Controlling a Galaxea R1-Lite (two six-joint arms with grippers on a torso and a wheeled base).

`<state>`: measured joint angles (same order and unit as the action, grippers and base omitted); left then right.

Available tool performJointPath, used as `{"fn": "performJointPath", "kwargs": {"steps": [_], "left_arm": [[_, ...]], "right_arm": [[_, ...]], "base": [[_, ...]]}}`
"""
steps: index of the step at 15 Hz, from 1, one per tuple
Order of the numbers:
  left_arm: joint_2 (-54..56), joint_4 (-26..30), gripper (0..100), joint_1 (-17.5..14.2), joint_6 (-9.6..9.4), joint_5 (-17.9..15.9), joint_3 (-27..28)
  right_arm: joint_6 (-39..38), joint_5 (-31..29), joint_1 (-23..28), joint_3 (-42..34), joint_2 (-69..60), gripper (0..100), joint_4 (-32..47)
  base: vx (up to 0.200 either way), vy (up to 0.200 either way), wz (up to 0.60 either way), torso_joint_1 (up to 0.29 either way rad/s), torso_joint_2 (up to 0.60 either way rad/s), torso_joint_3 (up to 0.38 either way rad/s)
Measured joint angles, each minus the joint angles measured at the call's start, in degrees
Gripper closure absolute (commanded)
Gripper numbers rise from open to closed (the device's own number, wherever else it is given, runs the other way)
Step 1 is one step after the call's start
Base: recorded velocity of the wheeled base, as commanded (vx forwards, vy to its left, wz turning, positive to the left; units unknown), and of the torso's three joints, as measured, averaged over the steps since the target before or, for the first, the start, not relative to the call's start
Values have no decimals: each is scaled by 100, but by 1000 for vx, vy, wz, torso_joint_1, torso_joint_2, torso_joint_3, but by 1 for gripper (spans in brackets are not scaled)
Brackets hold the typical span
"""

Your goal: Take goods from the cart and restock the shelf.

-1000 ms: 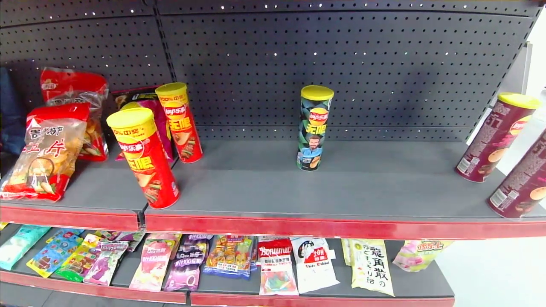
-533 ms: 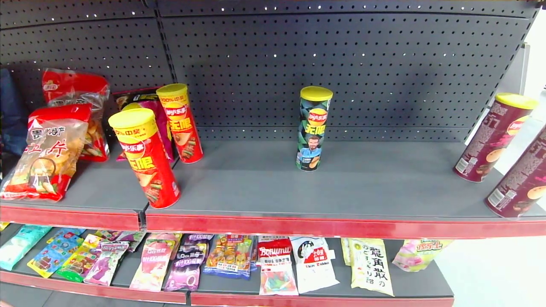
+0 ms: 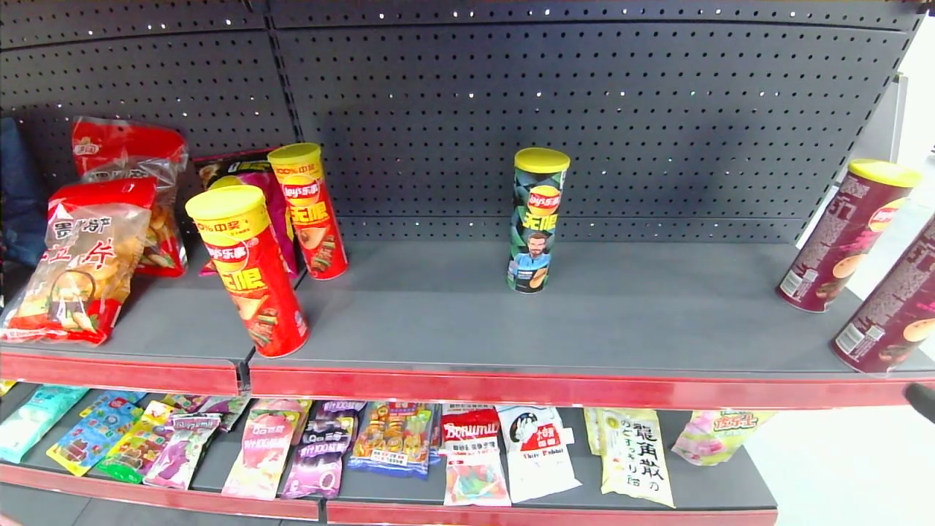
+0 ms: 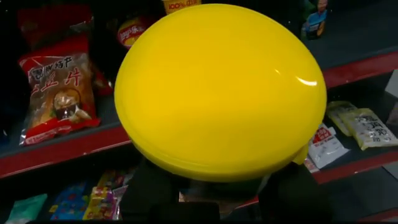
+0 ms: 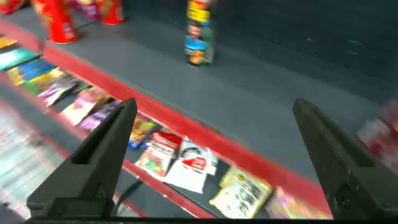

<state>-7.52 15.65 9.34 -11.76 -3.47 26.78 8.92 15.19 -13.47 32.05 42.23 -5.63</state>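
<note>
Left gripper (image 4: 217, 194) clamped on a yellow-lidded chip can (image 4: 221, 90), held out before the shelf (image 3: 584, 389). Right gripper (image 5: 214, 106) spread wide, empty. Seemingly mid-delivery; next, calls for setting it upright on the bare stretch beside the green can (image 3: 537, 219), clear of neighbours.

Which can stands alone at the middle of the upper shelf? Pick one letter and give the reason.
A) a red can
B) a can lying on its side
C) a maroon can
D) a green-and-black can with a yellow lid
D: the green-and-black can stands upright by itself in the middle of the upper shelf, with the red cans off to the left and the maroon cans at the right end.
</note>
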Motion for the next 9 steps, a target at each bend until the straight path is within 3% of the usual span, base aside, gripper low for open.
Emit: {"fn": "performJointPath", "kwargs": {"steps": [4, 7, 9], "left_arm": [[-228, -61, 100, -30, 11, 453, 96], [-240, -189, 100, -37, -2, 794, 113], [-239, -189, 100, -37, -13, 827, 138]], "right_arm": [[104, 29, -662, 841, 2169, 0, -898], [93, 40, -848, 1477, 3528, 0, -1409], [84, 30, -896, 1883, 4401, 0, -2130]], "base": [[0, 0, 0, 0, 0, 0], [0, 0, 0, 0, 0, 0], [0, 0, 0, 0, 0, 0]]}}
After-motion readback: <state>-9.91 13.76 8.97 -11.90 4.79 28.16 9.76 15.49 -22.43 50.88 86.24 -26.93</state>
